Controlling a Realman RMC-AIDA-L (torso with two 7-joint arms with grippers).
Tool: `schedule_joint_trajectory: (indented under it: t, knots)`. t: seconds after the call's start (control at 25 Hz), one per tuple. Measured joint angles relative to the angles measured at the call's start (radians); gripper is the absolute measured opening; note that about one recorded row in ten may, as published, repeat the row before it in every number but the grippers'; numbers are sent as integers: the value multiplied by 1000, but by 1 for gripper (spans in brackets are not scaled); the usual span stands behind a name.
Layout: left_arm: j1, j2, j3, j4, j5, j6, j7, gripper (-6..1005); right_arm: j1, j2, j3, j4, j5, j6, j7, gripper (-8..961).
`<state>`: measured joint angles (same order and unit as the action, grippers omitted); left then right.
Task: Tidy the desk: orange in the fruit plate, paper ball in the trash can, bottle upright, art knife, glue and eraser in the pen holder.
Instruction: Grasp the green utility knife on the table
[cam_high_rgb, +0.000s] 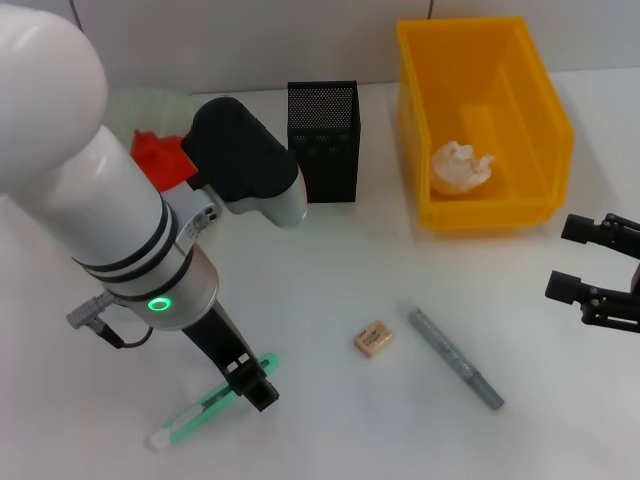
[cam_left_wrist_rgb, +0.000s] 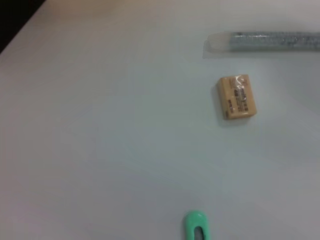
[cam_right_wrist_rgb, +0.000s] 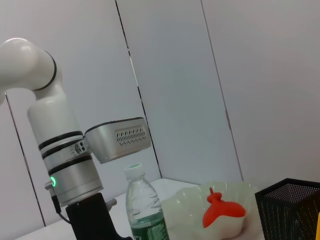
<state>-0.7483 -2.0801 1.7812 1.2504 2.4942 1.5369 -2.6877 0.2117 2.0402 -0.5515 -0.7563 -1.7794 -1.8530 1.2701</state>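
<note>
From the head view we see the paper ball (cam_high_rgb: 461, 166) in the yellow bin (cam_high_rgb: 520, 205), and the mesh pen holder (cam_high_rgb: 324, 141) near the tabletop's far edge. The left gripper (cam_high_rgb: 256, 385) sits at the green art knife (cam_high_rgb: 212, 402); we cannot tell its grip. The right gripper (cam_high_rgb: 590, 265) is spread. In the left wrist view, the eraser's (cam_left_wrist_rgb: 237, 96) print is unreadable beside the glue (cam_left_wrist_rgb: 265, 41). In the right wrist view, the bottle (cam_right_wrist_rgb: 145, 207) stands upright.

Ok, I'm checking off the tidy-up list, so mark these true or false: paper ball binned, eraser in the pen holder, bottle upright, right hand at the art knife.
1. The paper ball lies in the yellow trash can. True.
2. The eraser is in the pen holder. False: the eraser lies on the table, beside the glue.
3. The bottle stands upright. True, as the right wrist view shows.
4. The right hand is at the art knife. False: the left hand is down at the art knife; the right hand is open and holds nothing, off at the table's right side.
</note>
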Motion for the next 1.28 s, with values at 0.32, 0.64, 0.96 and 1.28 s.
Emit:
schedule_joint_trajectory:
  t: [0.32,0.64,0.96,1.28]
  knots:
    - [0,0,8,-12,2,-8,0,699,0,0,1,0,-8,0,0,802]
    - [-1,0,29,-25,29,-15,-5,692,0,0,1,1,-8,0,0,801]
    - [-6,0,42,-25,28,-13,-4,685,0,0,1,2,-8,0,-1,800]
    - [-8,0,44,-25,29,-9,-6,612,0,0,1,2,-8,0,-1,799]
